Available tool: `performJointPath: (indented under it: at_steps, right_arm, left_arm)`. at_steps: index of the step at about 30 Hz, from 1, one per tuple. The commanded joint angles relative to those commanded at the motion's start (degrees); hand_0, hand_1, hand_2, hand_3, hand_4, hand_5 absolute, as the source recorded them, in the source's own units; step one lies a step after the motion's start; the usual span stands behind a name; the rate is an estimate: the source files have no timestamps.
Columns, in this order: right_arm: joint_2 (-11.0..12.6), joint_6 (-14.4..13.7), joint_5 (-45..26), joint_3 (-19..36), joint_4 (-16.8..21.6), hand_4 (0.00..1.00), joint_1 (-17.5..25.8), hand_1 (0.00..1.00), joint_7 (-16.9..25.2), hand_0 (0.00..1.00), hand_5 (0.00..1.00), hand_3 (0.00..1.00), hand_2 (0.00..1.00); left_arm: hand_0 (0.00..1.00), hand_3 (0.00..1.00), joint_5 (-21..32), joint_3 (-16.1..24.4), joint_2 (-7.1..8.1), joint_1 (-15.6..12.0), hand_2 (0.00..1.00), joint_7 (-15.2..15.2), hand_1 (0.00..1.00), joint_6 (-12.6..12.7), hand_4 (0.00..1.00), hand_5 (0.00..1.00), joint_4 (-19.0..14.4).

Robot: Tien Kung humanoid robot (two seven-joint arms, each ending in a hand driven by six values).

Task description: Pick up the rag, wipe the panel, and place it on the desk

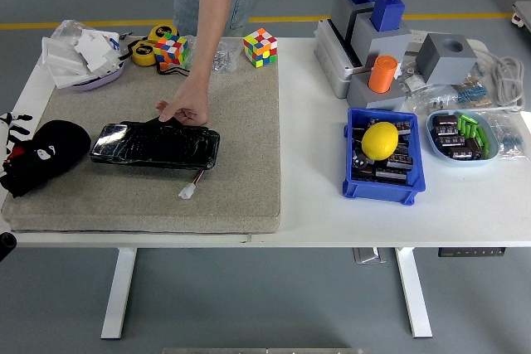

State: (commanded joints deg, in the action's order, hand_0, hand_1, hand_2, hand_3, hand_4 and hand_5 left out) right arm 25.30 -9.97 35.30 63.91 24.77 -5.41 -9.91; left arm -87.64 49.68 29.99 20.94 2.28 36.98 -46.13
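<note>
Rag (50, 151), black and bunched into a soft lump, is sitting at the left edge of the beige felt mat (241, 138), just left of the panel and almost touching it. The robot's left hand (15, 155) is coming in from the left edge and is at the left side of this black cloth; several black fingers are spread in plain view outside the fabric. The right hand is not appearing anywhere.

The flat black glossy panel (155, 145) is lying on the mat with its long side running left to right, and a small white connector on thin wires (188, 191) is hanging out at its near side. A person is standing at the far side of the white table (332, 213), and the person's hand (184, 108) is pressing down on the far edge of the panel, with the fingers curled onto it.

Two multicoloured puzzle cubes (260, 46) are resting at the far edge of the mat. A blue plastic bin (382, 167) holding a yellow lemon (381, 140) is sitting well to the right.
</note>
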Motion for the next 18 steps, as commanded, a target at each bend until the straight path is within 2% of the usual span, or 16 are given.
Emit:
performJointPath:
  at_steps: [2,3,8,9,14,15,18]
  right_arm:
    - [0.00,0.07,-0.04,-0.13,-0.13,0.996,-0.01,0.636,-0.05,0.742,0.583,0.614,0.693]
    - [-0.01,0.06,-0.01,-0.11,-0.16,0.994,0.00,0.636,-0.05,0.741,0.583,0.613,0.693]
    - [0.07,0.00,-0.01,0.09,-0.35,0.994,-0.08,0.636,-0.03,0.741,0.583,0.613,0.693]
    - [0.08,0.01,0.01,0.04,-0.40,0.994,-0.13,0.635,-0.05,0.740,0.584,0.612,0.693]
    - [0.02,-0.02,0.06,0.15,-0.50,0.994,-0.24,0.635,0.02,0.740,0.584,0.612,0.693]
    - [0.00,0.00,0.12,0.16,-0.53,0.993,-0.26,0.634,-0.01,0.741,0.584,0.612,0.693]
    - [-0.10,0.10,0.09,0.40,-0.68,0.993,-0.15,0.634,-0.04,0.741,0.584,0.612,0.693]
  left_arm:
    - [0.359,0.746,0.01,0.23,0.16,-0.03,0.625,-0.07,0.535,-0.01,0.998,0.644,-0.10]
    - [0.360,0.753,0.12,0.35,0.28,-0.04,0.635,0.15,0.545,-0.05,0.998,0.795,-0.19]
    - [0.360,0.753,0.64,0.25,0.90,0.06,0.635,0.59,0.545,-1.10,0.998,0.795,-0.67]
    - [0.361,0.756,0.64,0.27,0.95,0.05,0.643,0.54,0.548,-1.27,0.998,0.890,-0.77]
    - [0.361,0.756,3.60,0.39,1.45,-0.13,0.643,2.58,0.548,-2.01,0.998,0.890,-1.04]
    - [0.361,0.759,4.14,0.65,1.54,-0.24,0.651,3.06,0.553,-2.10,0.998,0.998,-1.08]
    - [0.361,0.759,6.03,2.51,1.95,-0.86,0.651,5.00,0.553,-2.35,0.998,0.998,-2.14]
